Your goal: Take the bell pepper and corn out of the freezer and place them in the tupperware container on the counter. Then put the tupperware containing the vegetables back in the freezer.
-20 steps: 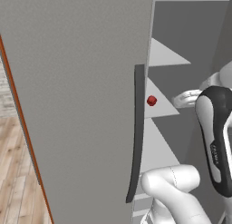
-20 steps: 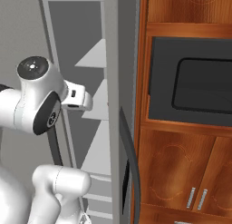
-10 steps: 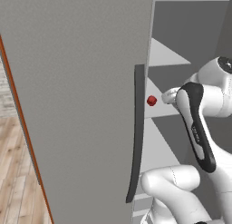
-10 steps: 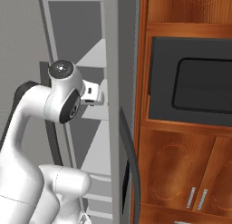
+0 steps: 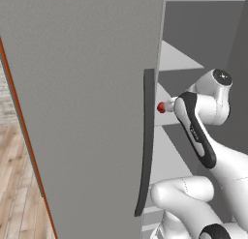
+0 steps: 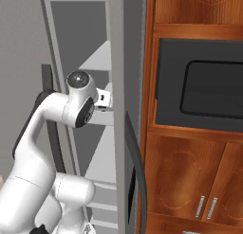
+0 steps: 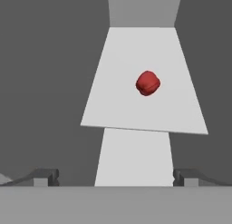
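The freezer (image 5: 97, 112) stands with its door (image 5: 87, 88) swung wide, which leaves the pale shelves bare to the arm. The pepper (image 7: 148, 83) sits alone on a shelf (image 7: 136, 105), a little right of the shelf's middle in the hand view, well back from the front edge. In the left base view the pepper (image 5: 161, 107) peeps out just past the door handle (image 5: 145, 146), level with the arm's wrist.

The gripper (image 7: 115, 175) is spread as wide as it goes and holds nothing; its 2 fingertips (image 7: 45, 177) stand far apart at the bottom of the hand view, short of the shelf edge. That wide stance suits a rounded lump: the jaws need room to pass either side of it. The hand looks along the shelf, so the pepper lies ahead and slightly off the centre line between the tips.

The step in hand looks like the reach for the pepper. The next move probably calls for a small sideways correction and an advance over the shelf. No corn can be made out here. A round pepper could roll if 1 finger nudges it first.
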Robot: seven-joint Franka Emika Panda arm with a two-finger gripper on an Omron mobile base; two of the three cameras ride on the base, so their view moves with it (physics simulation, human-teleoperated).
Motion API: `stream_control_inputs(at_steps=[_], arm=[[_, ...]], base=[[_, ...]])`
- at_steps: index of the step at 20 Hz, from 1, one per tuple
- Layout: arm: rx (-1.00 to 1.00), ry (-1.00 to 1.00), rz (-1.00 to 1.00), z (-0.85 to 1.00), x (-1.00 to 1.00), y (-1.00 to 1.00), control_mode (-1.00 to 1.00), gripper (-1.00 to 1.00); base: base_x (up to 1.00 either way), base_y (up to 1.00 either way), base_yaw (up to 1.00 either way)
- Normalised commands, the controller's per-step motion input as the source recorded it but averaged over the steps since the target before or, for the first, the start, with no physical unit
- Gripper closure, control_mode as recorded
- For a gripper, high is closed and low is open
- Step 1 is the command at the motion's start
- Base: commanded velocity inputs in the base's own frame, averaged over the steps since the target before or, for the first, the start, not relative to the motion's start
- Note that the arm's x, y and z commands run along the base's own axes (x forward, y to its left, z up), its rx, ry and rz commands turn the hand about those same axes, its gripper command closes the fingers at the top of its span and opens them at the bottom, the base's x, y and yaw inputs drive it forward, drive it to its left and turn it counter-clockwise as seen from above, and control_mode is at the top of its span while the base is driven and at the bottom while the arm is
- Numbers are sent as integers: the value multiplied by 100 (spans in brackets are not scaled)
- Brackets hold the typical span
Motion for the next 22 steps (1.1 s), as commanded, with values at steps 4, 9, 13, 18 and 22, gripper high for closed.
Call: stream_control_inputs(at_steps=[4,9,13,18,22], arm=[[0,0,0,-33,51,-3,-100,-100],[0,2,0,-23,49,-13,-100,-100],[0,2,0,-17,53,-9,-100,-100],[0,5,-1,-18,55,-5,-100,-100],[0,6,0,-23,55,-2,-100,-100]], base=[[0,0,0],[0,0,0],[0,0,0],[0,0,0],[0,0,0]])
